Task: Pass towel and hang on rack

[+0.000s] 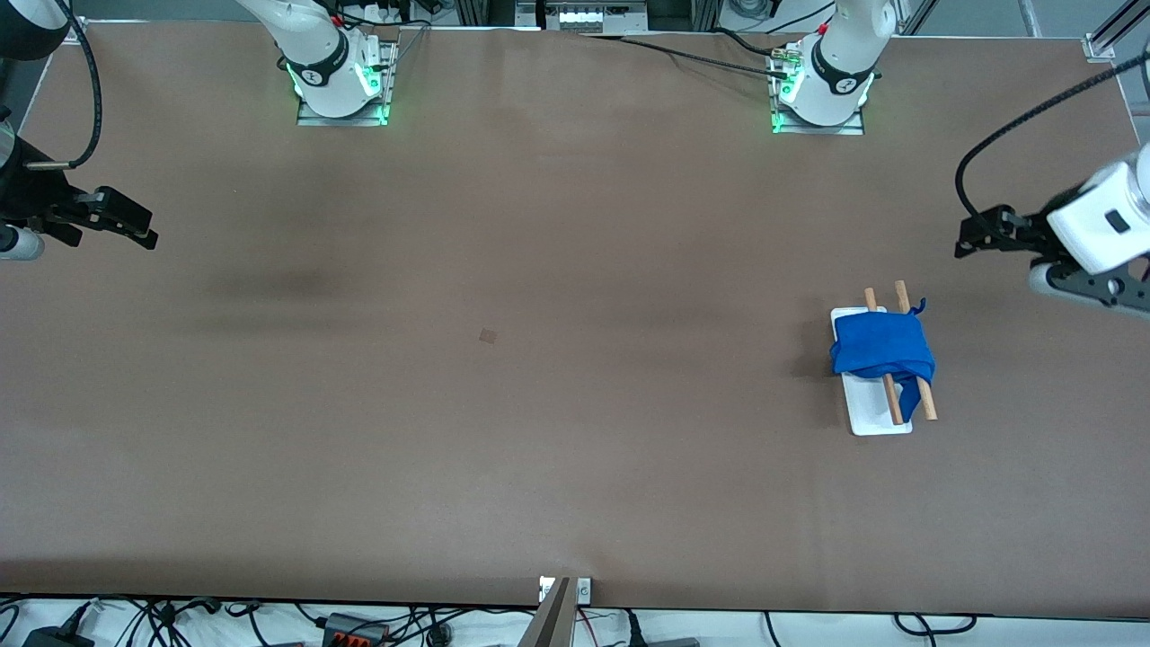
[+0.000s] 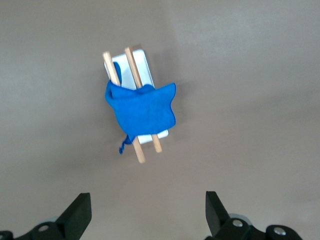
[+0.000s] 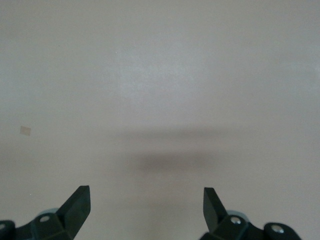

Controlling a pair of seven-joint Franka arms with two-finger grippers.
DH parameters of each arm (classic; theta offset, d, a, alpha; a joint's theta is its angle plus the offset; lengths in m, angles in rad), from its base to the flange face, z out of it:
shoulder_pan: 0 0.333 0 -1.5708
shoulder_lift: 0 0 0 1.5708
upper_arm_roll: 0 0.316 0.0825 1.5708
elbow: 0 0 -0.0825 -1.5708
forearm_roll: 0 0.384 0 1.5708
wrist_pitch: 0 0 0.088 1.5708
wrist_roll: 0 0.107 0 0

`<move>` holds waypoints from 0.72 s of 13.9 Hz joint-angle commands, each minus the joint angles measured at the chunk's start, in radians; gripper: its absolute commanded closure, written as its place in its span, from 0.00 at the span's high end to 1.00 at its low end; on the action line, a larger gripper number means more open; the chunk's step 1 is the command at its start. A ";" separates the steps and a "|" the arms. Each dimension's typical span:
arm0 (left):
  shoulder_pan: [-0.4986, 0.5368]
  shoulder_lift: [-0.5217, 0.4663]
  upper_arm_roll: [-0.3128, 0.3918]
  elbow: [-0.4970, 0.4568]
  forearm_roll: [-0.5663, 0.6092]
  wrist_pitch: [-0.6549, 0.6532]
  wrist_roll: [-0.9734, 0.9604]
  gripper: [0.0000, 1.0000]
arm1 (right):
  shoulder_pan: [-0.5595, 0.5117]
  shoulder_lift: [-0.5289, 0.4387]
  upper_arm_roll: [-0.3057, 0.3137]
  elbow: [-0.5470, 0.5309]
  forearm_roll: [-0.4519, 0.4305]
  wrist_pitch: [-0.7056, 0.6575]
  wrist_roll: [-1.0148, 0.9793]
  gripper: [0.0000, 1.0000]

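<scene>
A blue towel (image 1: 882,345) is draped over the two wooden rods of the rack (image 1: 879,422), which stands on its white base toward the left arm's end of the table. The left wrist view shows the towel (image 2: 142,111) on the rack (image 2: 142,62) too. My left gripper (image 1: 975,235) is open and empty, up in the air near the table's end, apart from the rack; its fingers (image 2: 80,212) frame bare table. My right gripper (image 1: 135,229) is open and empty, up over the right arm's end of the table; its fingers (image 3: 77,205) frame bare table.
The brown table (image 1: 539,404) has a small dark square mark (image 1: 488,335) near its middle, which also shows in the right wrist view (image 3: 25,130). The arm bases (image 1: 341,81) stand along the table's edge farthest from the front camera. Cables lie off the near edge.
</scene>
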 commanded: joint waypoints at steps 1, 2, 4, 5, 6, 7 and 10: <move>-0.035 -0.129 0.049 -0.151 -0.030 0.044 -0.093 1.00 | 0.002 -0.004 -0.001 0.002 -0.002 0.001 -0.002 1.00; -0.041 -0.146 0.049 -0.166 -0.029 0.054 -0.143 1.00 | 0.000 -0.004 -0.001 0.002 -0.002 0.001 -0.002 1.00; -0.051 -0.204 0.049 -0.234 -0.018 0.099 -0.174 1.00 | -0.002 -0.004 -0.001 0.002 -0.002 0.001 -0.002 1.00; -0.060 -0.227 0.049 -0.252 -0.018 0.106 -0.176 1.00 | -0.002 -0.004 -0.001 0.002 0.001 0.001 -0.002 1.00; -0.080 -0.232 0.049 -0.258 -0.020 0.104 -0.177 1.00 | -0.002 -0.002 -0.001 0.004 0.004 0.001 -0.002 1.00; -0.089 -0.232 0.049 -0.258 -0.020 0.104 -0.179 1.00 | -0.002 -0.002 -0.001 0.005 0.004 0.001 -0.002 1.00; -0.092 -0.232 0.049 -0.257 -0.029 0.104 -0.179 1.00 | -0.002 -0.004 -0.001 0.007 0.004 -0.007 -0.002 1.00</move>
